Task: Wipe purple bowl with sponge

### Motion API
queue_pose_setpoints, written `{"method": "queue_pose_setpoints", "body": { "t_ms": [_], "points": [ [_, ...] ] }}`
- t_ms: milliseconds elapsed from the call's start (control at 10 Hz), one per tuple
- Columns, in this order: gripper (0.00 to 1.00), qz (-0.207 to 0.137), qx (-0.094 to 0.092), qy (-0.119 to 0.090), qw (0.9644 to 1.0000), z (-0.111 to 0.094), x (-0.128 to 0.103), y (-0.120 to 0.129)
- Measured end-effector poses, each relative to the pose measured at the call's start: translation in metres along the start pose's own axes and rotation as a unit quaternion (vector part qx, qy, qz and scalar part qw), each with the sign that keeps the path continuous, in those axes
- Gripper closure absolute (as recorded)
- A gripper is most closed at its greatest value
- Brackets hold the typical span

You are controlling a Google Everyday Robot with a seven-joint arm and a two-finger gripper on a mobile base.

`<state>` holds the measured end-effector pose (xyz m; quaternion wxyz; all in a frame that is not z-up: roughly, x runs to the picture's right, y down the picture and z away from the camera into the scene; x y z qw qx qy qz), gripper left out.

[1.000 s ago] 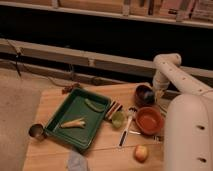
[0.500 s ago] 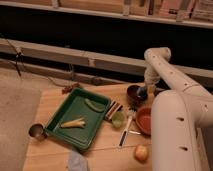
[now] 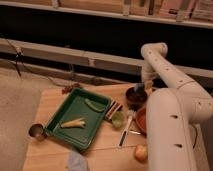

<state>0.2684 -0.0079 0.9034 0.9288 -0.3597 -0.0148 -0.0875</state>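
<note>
Swinging further left and farther away than half a second ago, the arm now hides the right part of the orange bowl, and the hand [image 3: 140, 88] hangs just above the far rim of the dark purple round bowl [image 3: 135, 95]. Whether it is apart or together I cannot tell, and no sponge is discernible in it. Directly beneath the hand sits that bowl on the wooden worktop [image 3: 52, 105]; further left lies a green rectangular tray [image 3: 72, 106]. Judging by this, wiping looks barely begun, if at all.
</note>
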Motion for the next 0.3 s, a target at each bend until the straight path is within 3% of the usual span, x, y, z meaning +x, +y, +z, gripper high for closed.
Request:
{"method": "queue_pose_setpoints", "body": {
  "t_ms": [300],
  "points": [
    [1.0, -0.02, 0.002, -0.005, 0.9998, -0.005, -0.026, -0.014]
  ]
}}
